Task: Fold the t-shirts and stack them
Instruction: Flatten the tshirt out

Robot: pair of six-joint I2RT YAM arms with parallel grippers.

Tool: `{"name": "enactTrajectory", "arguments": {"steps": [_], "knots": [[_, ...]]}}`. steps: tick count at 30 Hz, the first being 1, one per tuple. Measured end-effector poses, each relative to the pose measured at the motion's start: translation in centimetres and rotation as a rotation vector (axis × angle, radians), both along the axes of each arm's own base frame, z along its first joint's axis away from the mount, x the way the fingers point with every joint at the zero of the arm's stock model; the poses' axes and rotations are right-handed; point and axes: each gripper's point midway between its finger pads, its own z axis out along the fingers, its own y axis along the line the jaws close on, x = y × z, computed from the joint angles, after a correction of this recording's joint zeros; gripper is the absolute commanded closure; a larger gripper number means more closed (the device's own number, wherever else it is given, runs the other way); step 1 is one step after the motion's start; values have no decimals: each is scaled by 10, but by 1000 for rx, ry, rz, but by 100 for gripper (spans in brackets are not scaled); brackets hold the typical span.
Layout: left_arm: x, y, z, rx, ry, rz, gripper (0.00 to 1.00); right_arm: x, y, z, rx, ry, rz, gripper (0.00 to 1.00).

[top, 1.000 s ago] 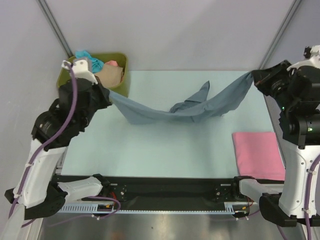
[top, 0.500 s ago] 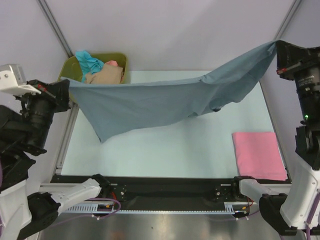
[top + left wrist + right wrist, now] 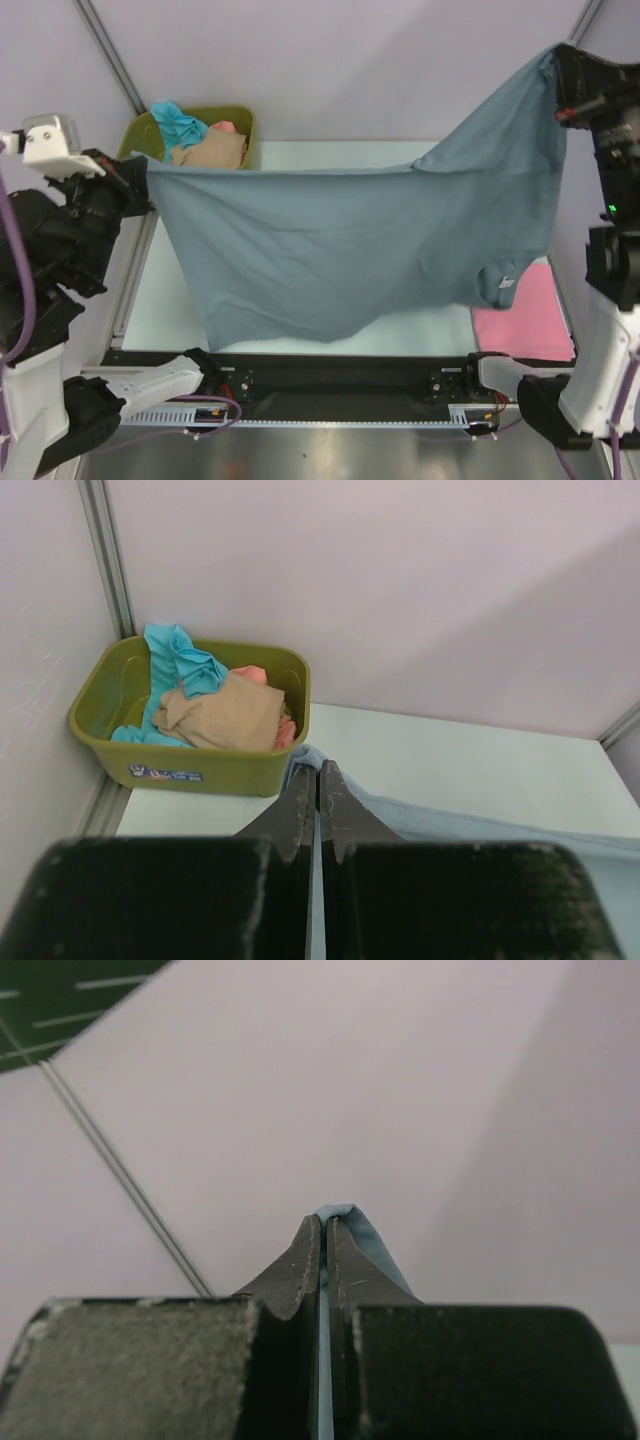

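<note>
pink t-shirt [image 3: 535, 325] partly hidden behind grey-blue t-shirt [image 3: 340, 250], label [image 3: 507, 283] print probably too small

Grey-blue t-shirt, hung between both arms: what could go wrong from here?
Right fingers pinch only a small tip of the grey-blue t-shirt; it may slip out.
Right corner sits higher than the one in the left fingers, so it may land skewed.
Its low right corner hangs over the folded pink t-shirt and could drag it.

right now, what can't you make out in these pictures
Top view: the held-up grey-blue t-shirt covers most of the table and part of the pink t-shirt.
Right wrist view: only a sliver of that shirt shows; the right gripper hides the rest.
In the olive tub, whatever lies under the beige t-shirt is buried.
</note>
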Motion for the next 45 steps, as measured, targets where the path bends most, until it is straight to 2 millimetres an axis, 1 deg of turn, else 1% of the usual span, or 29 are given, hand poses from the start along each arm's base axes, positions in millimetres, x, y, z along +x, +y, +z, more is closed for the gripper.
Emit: {"name": "enactTrajectory", "arguments": {"steps": [1,3,5,7,11,13,15,17,18,20,22,24,27,29,30,31,32,34,35,37,39,42,44,45], "knots": [[3,-2,1,3,4,1,100,11,0,-6,-2,24,-4,100],[8,-6,0,9,12,0,100,38,-1,-23,-5,95,-12,100],[10,-9,-1,13,16,-5,100,50,-2,-35,-6,142,-16,100],[7,-8,2,7,7,-13,100,51,-2,-38,-6,155,-18,100],[-2,-2,8,-11,-18,-22,100,36,-2,-23,-2,108,-18,100],[-8,3,15,-27,-42,-20,100,30,-3,-14,5,81,-18,100],[-10,7,21,-42,-65,-7,100,31,-3,-11,13,70,-17,100],[-6,10,25,-51,-82,28,100,33,-3,-4,31,42,-13,100],[-3,11,26,-52,-89,42,100,38,-4,-2,41,32,-12,100],[6,8,32,-46,-110,66,100,51,-4,2,64,14,-10,100],[19,3,42,-33,-130,85,100,73,-5,7,92,1,-7,100],[34,-4,57,-19,-161,112,100,94,-6,15,120,-21,-4,100],[54,-13,77,6,-206,149,100,142,-7,16,162,-13,1,100],[66,-19,86,23,-225,165,100,164,-7,17,190,-13,13,100],[72,-22,89,34,-231,170,100,174,-7,18,208,-15,21,100],[74,-24,92,39,-237,174,100,175,-6,21,224,-23,31,100],[76,-25,94,44,-242,177,100,182,-6,17,234,-13,37,100],[76,-24,97,47,-249,180,100,182,-7,17,248,-8,48,100],[74,-22,98,43,-253,180,100,178,-9,19,252,-13,51,100],[68,-19,99,35,-261,175,100,165,-16,15,260,2,44,100],[60,-15,92,37,-256,163,100,148,-19,11,254,14,41,100],[49,-8,70,45,-228,152,100,110,-19,9,237,10,45,100],[46,-5,58,43,-210,154,100,86,-18,20,220,-29,54,100],[44,-3,57,36,-213,158,100,77,-19,28,215,-55,52,100]]}}
